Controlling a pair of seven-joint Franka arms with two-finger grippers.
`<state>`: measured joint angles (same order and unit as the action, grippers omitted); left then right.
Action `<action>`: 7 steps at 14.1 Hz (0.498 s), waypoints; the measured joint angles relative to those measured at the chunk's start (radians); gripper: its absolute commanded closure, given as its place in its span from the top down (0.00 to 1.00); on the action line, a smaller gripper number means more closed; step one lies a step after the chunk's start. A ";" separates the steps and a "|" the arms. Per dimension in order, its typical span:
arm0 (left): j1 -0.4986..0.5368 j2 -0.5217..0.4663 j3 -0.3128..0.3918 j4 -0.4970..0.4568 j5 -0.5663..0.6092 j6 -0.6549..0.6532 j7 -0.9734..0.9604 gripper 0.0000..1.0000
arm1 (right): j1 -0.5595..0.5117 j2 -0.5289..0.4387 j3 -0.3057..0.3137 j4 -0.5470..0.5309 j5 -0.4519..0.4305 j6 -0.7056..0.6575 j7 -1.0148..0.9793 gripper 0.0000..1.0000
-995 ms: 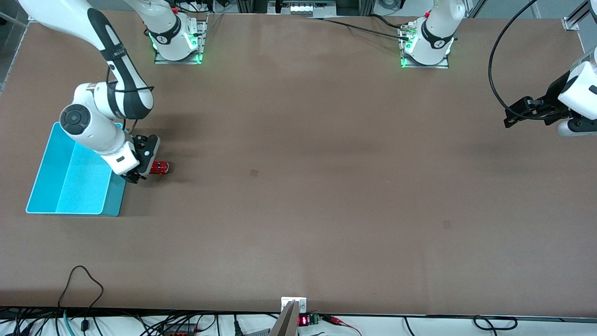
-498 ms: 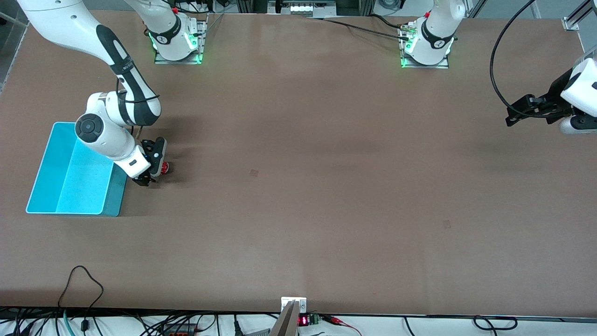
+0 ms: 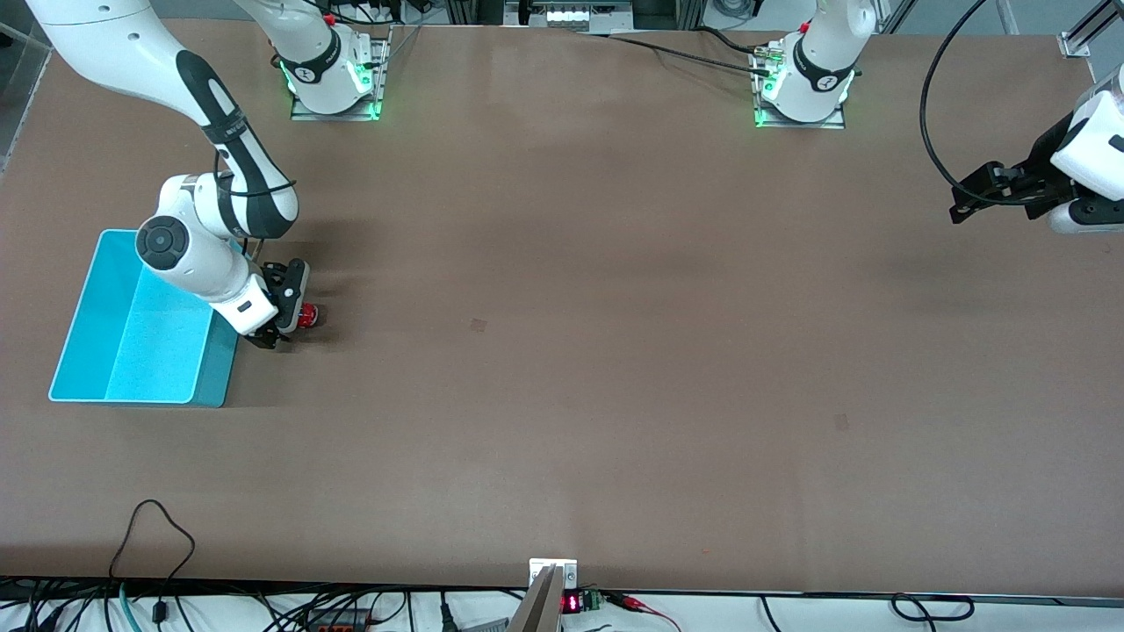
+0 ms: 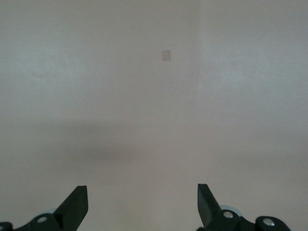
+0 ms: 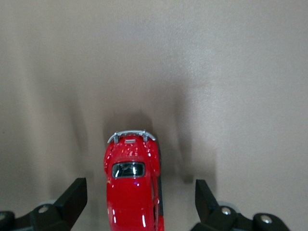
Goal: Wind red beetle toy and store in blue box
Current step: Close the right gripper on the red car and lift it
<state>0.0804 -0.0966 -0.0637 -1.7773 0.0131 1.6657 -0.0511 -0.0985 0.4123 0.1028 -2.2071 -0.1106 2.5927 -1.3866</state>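
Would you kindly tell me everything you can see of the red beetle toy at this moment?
The red beetle toy is a tiny glossy red car with a rounded body, a dark window and a silver bumper. It stands on its wheels on the brown table, beside the blue box but outside it, toward the right arm's end. The right gripper straddles it with jaws open; neither finger visibly touches it. Its winding mechanism is not visible.

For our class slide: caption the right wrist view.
Open right pincer straddling the red beetle toy on the brown table.
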 measured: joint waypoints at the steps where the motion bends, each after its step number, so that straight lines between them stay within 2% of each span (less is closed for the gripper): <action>1: 0.000 0.000 0.000 -0.002 0.000 -0.002 0.000 1.00 | -0.001 0.000 0.000 -0.001 0.000 0.000 0.000 0.18; 2: 0.000 -0.001 0.000 -0.004 0.000 -0.002 0.000 1.00 | -0.001 0.000 0.000 -0.001 0.000 0.000 0.000 0.04; 3: 0.000 -0.001 0.000 -0.004 0.000 -0.003 0.000 1.00 | -0.001 0.000 0.000 -0.001 0.000 0.000 0.000 0.00; 7: 0.000 -0.001 0.000 -0.004 0.000 -0.003 0.000 1.00 | -0.002 -0.005 0.000 0.002 0.001 0.001 0.025 0.00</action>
<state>0.0803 -0.0978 -0.0641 -1.7818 0.0131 1.6630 -0.0507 -0.1005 0.4077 0.1031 -2.2054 -0.1100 2.5940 -1.3615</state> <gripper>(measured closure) 0.000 0.551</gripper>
